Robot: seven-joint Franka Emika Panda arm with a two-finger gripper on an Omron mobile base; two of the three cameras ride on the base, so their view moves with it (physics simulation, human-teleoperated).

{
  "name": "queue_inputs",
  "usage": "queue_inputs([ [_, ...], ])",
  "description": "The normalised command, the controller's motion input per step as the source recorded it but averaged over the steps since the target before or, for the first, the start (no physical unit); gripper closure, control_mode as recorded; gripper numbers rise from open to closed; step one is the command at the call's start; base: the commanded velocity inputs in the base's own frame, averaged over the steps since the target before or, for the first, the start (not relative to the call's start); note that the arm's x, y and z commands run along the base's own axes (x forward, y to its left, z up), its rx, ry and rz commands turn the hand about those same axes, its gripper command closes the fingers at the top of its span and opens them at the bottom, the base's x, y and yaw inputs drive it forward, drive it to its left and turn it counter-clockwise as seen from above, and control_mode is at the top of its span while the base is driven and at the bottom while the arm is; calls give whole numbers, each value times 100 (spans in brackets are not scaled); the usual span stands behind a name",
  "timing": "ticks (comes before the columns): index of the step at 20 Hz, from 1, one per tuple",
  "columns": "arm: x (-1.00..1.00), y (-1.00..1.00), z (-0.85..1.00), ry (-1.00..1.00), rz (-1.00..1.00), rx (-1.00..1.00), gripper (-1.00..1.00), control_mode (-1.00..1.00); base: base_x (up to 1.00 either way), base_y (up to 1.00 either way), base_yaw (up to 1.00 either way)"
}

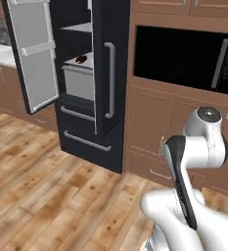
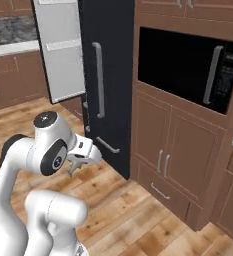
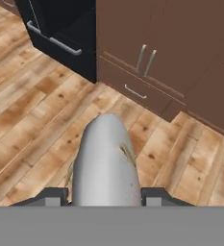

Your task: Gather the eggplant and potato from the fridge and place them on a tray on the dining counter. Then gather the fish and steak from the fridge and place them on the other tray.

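Observation:
The fish (image 3: 106,163), a smooth silvery-grey body, sits between my gripper's (image 3: 104,194) two dark fingertips, which are shut on it, and it points out over the wooden floor. In the right base view the gripper (image 2: 82,159) hangs low in front of the arm, left of the black fridge (image 2: 108,75). The fridge (image 1: 103,73) has its left door (image 1: 32,54) swung open. On top of a grey bin inside lies a dark red piece that looks like the steak (image 1: 80,60). The fridge's lower drawers (image 3: 56,38) are at the top left of the hand view.
A black built-in microwave (image 1: 184,59) sits in brown wood cabinets (image 2: 163,150) right of the fridge. A wall counter (image 1: 0,51) runs behind the open door. Wooden floor (image 1: 47,186) spreads in front of the fridge and cabinets.

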Motion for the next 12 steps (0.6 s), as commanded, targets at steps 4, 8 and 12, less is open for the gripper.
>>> queue_inputs([
  [4, 0, 0, 0, 0, 0, 0, 100, 100, -57, -33, 85],
  [8, 0, 0, 0, 0, 0, 0, 100, 100, -61, -27, 84],
  [12, 0, 0, 0, 0, 0, 0, 100, 100, -86, -1, 74],
])
